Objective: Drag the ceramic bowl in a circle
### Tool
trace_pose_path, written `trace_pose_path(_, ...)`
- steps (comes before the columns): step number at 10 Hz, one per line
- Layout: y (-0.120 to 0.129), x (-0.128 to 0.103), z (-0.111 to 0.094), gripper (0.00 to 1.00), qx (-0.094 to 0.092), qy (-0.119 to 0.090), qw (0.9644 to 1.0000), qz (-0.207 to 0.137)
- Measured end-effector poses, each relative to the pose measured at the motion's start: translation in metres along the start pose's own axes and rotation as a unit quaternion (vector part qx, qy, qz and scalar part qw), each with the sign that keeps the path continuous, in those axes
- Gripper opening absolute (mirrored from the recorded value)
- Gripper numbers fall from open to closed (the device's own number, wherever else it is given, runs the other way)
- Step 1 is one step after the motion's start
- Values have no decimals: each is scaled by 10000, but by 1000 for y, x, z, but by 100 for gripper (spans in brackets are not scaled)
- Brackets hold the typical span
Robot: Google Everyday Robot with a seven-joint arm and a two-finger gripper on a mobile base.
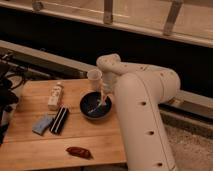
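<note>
The ceramic bowl (pixel 95 106) is round, shallow and dark blue-black, and sits near the right edge of the wooden table (pixel 30 145). My gripper (pixel 102 101) reaches down from the white arm (pixel 142 107) over the bowl's right side, with light fingers above the inside of the bowl. A small translucent white cup (pixel 94 79) stands just behind the bowl.
A small white bottle (pixel 55 96) lies at the table's back left. A black flat bar (pixel 60 119) and a blue cloth-like item (pixel 42 124) lie left of the bowl. A dark red-brown object (pixel 78 152) lies near the front edge. Black equipment (pixel 7 95) stands left of the table.
</note>
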Motion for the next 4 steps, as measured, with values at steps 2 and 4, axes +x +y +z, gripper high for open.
trace_pose_path(2,-8,-2,4,68,-11,98,9999,61)
trace_pose_path(4,-14,-5,25,68,-148,342,9993,100)
